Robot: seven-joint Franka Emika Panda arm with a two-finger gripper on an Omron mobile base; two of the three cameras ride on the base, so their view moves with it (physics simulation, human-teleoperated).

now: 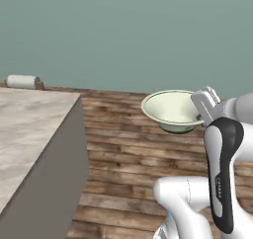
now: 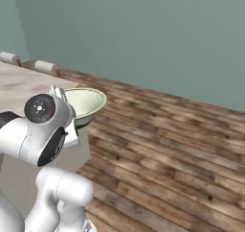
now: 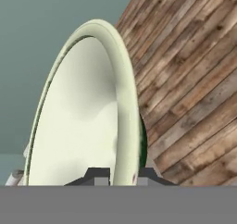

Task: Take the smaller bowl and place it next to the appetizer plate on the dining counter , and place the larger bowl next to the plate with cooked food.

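Observation:
The larger bowl (image 1: pixel 170 109), wide, cream to pale green with a dark green rim line and a small dark foot, hangs in the air over the wooden floor, just off the corner of the dining counter (image 1: pixel 29 129). My gripper (image 1: pixel 201 116) is shut on its right rim, one finger inside and one outside. In the hand view the bowl (image 3: pixel 78 121) stands on edge right in front of the gripper (image 3: pixel 121 174), its rim running between the two fingertips. From the right base view the bowl (image 2: pixel 86 101) sits beside the counter (image 2: pixel 19 85). The smaller bowl and both plates are out of view.
The counter's grey side wall (image 1: pixel 74 174) drops to a wooden plank floor (image 2: pixel 167 145). Padded stool tops (image 1: pixel 22 81) (image 2: pixel 45 67) line the counter's far edge. A teal wall (image 1: pixel 128 30) closes the back.

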